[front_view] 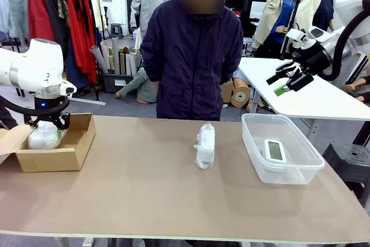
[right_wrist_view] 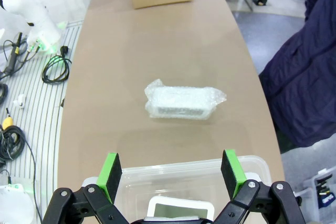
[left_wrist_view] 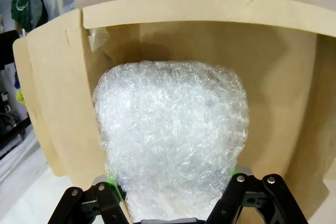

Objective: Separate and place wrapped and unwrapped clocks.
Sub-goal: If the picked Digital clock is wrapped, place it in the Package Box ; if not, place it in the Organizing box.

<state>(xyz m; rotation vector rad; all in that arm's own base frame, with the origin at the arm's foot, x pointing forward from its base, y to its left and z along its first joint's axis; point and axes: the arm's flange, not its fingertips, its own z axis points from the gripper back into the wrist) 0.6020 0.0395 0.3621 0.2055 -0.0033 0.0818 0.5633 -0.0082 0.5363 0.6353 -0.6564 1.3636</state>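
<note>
Your left jaws are clamped on a bubble-wrapped clock [left_wrist_view: 170, 140], its sides pressed between them, down inside the cardboard box [front_view: 78, 148] at the left end of the table [front_view: 144, 201]. Your right jaws stand wide open and empty, raised well above the table's right side (their wrist view looks down over the rim of the clear plastic tub [front_view: 289, 173]). The second wrapped clock [front_view: 205, 144] lies mid-table, apart from both containers. The bare white digital clock [front_view: 274, 149] lies in the tub, screen up
</note>
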